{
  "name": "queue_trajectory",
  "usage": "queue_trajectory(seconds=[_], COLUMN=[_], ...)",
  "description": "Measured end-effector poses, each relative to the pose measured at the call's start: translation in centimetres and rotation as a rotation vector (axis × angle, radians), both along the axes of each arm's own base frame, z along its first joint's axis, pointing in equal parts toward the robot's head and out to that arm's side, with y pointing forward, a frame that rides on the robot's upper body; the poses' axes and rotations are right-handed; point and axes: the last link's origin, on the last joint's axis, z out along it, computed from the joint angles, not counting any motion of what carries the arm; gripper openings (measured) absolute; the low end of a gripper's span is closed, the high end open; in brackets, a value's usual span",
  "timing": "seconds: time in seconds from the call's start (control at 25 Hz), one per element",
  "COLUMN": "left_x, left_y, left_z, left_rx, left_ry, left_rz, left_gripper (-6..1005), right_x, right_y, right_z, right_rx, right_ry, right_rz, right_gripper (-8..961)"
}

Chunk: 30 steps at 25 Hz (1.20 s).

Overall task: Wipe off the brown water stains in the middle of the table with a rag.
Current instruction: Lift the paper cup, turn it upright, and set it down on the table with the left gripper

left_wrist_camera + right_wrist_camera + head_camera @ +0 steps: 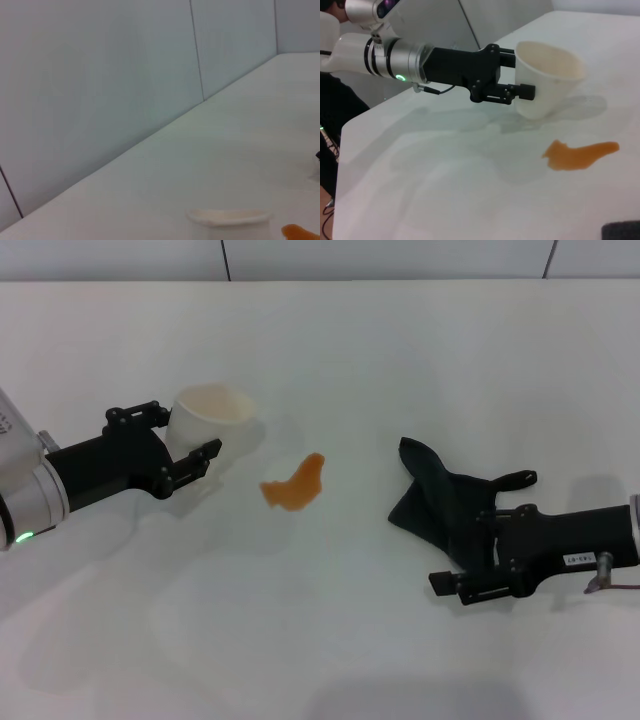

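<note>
Brown water stains (pixel 295 486), one small orange-brown translucent blotch with a pointed lobe, sit about mid-table between the two arms. On the right side, the right claw (pixel 483 535) lies low with its black fingers spread around the dark green-black crumpled rag (pixel 438 503), not visibly pinching it. On the left side, the left claw (pixel 182 436) holds a pale cream paper cup (pixel 207 417), one finger on each side of its wall. The cup hangs slightly tilted near the blotch, just above the wide white glossy table (pixel 330 640).
</note>
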Motion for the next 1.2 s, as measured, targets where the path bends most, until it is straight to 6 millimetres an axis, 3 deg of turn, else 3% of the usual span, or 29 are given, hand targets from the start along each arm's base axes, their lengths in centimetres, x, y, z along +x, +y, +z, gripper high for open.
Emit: queue_trajectory(seconds=[1.2], left_x=[-0.5], left_y=[0.2], left_z=[0.3], left_rx=[0.015], left_ry=[0.024], left_rz=[0.014], left_gripper=[565], right_x=[-1.6], right_y=[1.1], right_z=[1.2], right_rx=[0.057], right_ry=[0.011], right_rz=[0.068], right_gripper=[855])
